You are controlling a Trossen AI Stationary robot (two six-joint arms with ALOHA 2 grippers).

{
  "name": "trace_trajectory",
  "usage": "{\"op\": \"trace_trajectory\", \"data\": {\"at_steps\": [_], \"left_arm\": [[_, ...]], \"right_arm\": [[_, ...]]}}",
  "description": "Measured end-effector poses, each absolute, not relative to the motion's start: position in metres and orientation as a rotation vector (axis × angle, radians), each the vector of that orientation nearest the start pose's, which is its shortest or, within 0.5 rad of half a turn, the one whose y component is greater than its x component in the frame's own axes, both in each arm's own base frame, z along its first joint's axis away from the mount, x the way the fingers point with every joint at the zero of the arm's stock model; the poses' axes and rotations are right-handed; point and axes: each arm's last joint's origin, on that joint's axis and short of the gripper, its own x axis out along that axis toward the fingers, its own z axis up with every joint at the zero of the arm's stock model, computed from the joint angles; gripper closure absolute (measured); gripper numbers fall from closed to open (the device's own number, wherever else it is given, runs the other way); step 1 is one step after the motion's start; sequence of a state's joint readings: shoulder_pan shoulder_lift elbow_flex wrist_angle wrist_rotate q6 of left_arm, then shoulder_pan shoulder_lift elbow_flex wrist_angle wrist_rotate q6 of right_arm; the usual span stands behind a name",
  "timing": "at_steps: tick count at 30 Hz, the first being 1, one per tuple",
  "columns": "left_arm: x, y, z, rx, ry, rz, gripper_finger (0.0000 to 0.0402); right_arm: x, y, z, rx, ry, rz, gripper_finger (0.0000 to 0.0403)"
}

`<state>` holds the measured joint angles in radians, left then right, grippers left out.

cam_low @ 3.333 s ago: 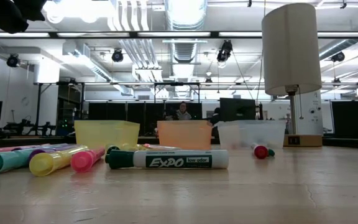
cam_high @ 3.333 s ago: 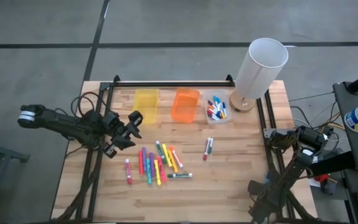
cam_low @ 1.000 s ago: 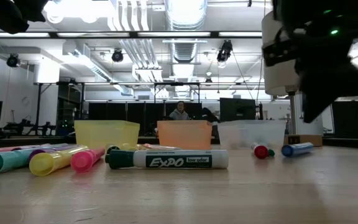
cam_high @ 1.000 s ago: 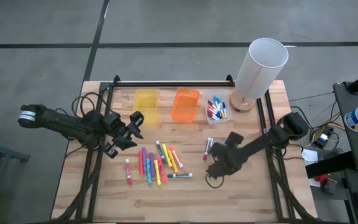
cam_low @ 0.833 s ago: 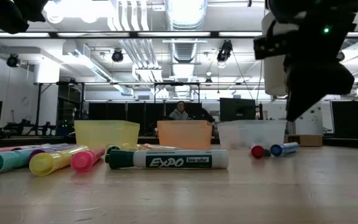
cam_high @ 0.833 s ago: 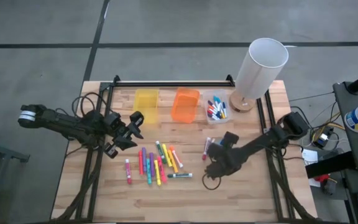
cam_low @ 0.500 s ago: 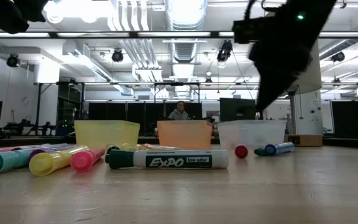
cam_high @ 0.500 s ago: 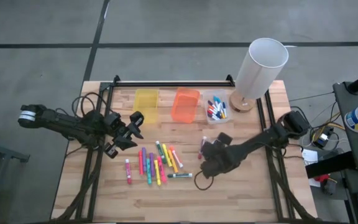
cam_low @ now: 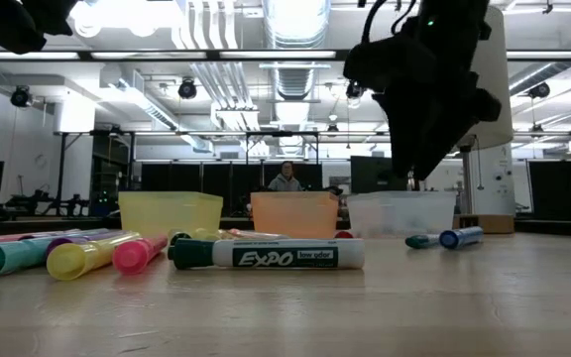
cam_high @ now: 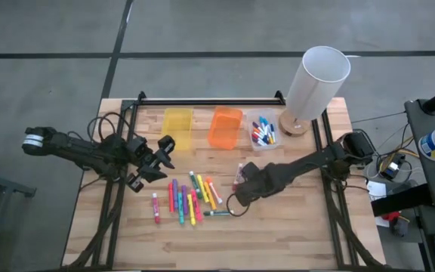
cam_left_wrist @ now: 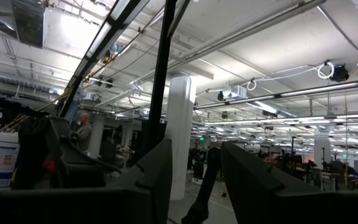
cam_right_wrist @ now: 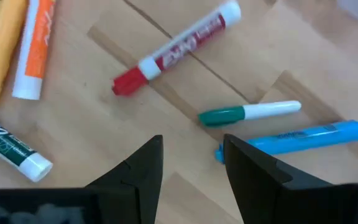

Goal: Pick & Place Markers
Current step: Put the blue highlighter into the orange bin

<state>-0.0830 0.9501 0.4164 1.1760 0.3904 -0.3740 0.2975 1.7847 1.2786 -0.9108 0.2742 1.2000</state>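
Observation:
Several coloured markers (cam_high: 191,198) lie flat in a loose group at the table's middle. In the right wrist view a red marker (cam_right_wrist: 176,46), a thin green-capped one (cam_right_wrist: 250,113) and a blue one (cam_right_wrist: 291,138) lie on the wood just beyond my right gripper (cam_right_wrist: 191,168). It hangs open above them, pointing steeply down, with nothing between its fingers. In the high view it is just right of the group (cam_high: 240,189). My left gripper (cam_high: 161,151) waits open at the table's left, raised and pointing up into the room (cam_left_wrist: 194,180).
At the far edge stand a yellow bin (cam_high: 177,125), an orange bin (cam_high: 225,127) and a clear bin (cam_high: 263,132) holding several markers. A tall white cylinder (cam_high: 317,79) stands at the far right. A green Expo marker (cam_low: 266,255) lies nearest the low camera.
My right gripper has swept toward the table's left, from right of the lone markers to above them, and has rolled about its own axis. The red marker has slid along the table toward the left. My left arm has kept still.

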Motion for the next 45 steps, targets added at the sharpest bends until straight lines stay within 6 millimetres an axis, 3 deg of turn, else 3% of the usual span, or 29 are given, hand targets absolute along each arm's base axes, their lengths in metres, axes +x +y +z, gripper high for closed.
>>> {"op": "trace_trajectory", "data": {"at_steps": [8,20,33,39,45], "left_arm": [[0.183,-0.026,0.301,-0.257,-0.534,-0.568,0.0268],[0.183,-0.026,0.301,-0.259,-0.534,-0.569,0.0268],[0.183,-0.026,0.301,-0.265,-0.533,-0.571,0.0268],[0.183,-0.026,0.3,-0.27,-0.529,-0.572,0.0268],[0.183,-0.026,0.3,-0.263,-0.531,-0.57,0.0268]], "right_arm": [[0.313,0.077,0.189,0.76,1.284,-0.821,0.0246],[0.289,0.061,0.185,0.704,1.508,-0.994,0.0262],[0.286,0.01,0.172,0.852,1.526,-1.124,0.0262],[0.298,0.004,0.17,0.931,1.471,-0.998,0.0262],[0.298,-0.005,0.171,1.043,1.485,-1.005,0.0271]]}}
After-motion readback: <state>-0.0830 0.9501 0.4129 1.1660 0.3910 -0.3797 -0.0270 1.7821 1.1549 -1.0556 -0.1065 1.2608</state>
